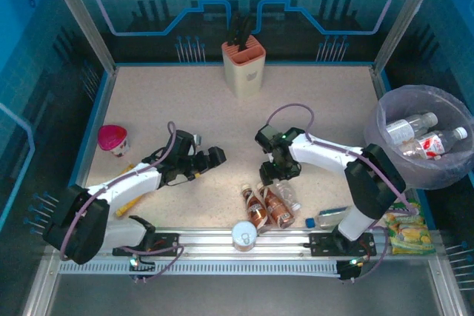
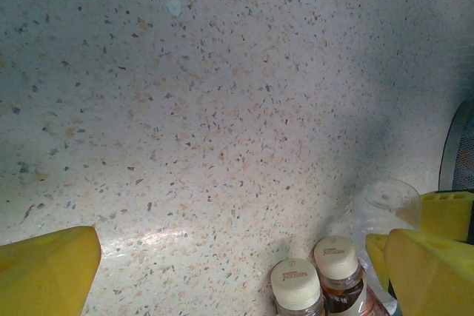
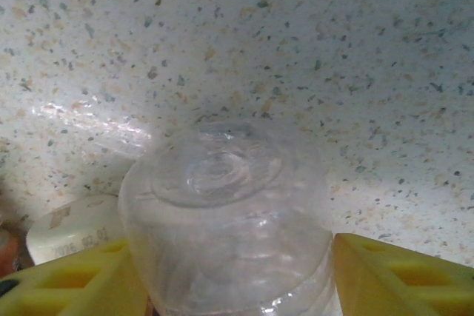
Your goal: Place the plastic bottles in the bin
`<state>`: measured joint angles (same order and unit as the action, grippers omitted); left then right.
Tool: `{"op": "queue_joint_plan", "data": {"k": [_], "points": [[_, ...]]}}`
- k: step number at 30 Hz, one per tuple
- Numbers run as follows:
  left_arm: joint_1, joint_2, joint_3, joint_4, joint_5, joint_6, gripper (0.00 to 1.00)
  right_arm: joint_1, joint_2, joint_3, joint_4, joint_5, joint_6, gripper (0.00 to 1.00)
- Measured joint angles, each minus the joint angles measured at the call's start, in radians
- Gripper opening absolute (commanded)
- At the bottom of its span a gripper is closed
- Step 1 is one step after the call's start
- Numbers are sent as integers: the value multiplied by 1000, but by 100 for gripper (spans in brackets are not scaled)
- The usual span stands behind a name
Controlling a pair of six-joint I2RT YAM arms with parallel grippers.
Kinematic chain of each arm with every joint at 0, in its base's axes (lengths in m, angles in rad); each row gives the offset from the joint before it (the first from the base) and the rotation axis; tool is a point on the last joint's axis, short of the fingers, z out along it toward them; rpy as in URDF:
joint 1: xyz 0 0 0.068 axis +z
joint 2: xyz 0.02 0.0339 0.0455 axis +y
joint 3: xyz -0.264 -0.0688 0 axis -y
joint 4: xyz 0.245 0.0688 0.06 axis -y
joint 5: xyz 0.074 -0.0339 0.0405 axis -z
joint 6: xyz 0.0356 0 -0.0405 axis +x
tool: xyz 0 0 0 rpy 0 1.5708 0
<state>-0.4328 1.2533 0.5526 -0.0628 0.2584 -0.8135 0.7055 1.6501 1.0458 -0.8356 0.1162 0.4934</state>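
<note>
Top external: left gripper (image 1: pixel 211 163) open, empty, over bare table (image 1: pixel 148 101). Right gripper (image 1: pixel 278 176) down on clear bottle (image 1: pixel 287 193), beside brown bottles (image 1: pixel 264 209) near front edge. Bin (image 1: pixel 385 120) at right table edge, two bottles inside.
Left wrist: yellow fingers (image 2: pixel 44 271) wide apart, nothing between; brown bottle caps near right finger.
Right wrist: fingers (image 3: pixel 392 271) on both sides of clear bottle, not yet gripping it, base toward camera.
</note>
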Motion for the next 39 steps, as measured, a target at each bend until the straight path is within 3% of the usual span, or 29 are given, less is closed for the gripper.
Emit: {"op": "queue_joint_plan", "data": {"k": [11, 17, 20, 27, 34, 39], "points": [[0, -1, 0, 0, 0, 0, 99, -59, -57, 16, -48, 76, -20, 53], [0, -1, 0, 0, 0, 0, 99, -102, -206, 162, -144, 119, -40, 50], [0, -1, 0, 1, 0, 0, 99, -177, -309, 250, -167, 105, -56, 49], [0, -1, 0, 10, 0, 0, 99, -581, -480, 521, -189, -44, -108, 49], [0, -2, 0, 16, 0, 0, 99, -1002, -468, 749, -158, -294, -98, 48], [0, -34, 0, -1, -2, 2, 99, -1188, -430, 772, -111, -354, -56, 45]]}}
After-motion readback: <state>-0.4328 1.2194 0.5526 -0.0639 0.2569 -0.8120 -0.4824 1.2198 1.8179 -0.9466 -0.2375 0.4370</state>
